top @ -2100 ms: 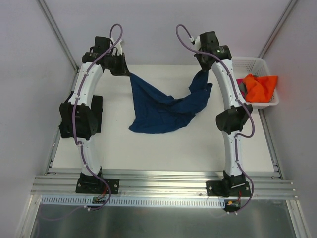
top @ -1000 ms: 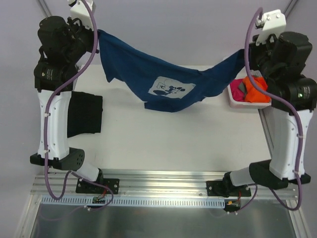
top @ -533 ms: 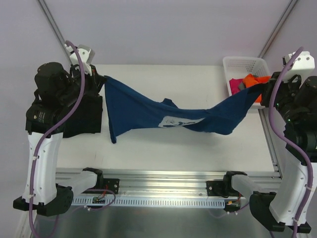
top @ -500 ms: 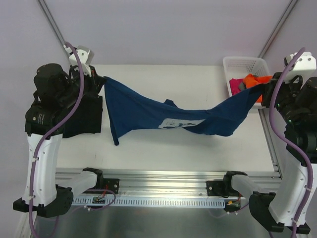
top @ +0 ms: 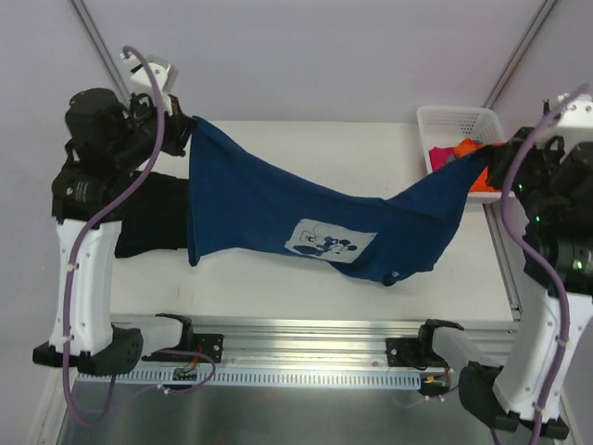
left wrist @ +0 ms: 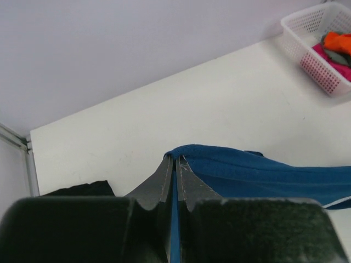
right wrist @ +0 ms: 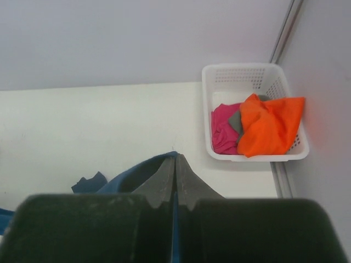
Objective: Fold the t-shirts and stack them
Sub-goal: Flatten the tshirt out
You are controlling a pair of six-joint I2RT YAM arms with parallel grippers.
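Two pincers hold the soft navy blue t-shirt with a white cartoon print in the air: the left gripper and the right gripper are each clamped tight on an opposite edge. The shirt hangs spread over the white table and sags in the middle, probably so it can be laid flat for folding. A black cloth shirt lies by the left arm, likely the stack's base, while crumpled bright orange, magenta and grey shirts wait in the white plastic lattice basket.
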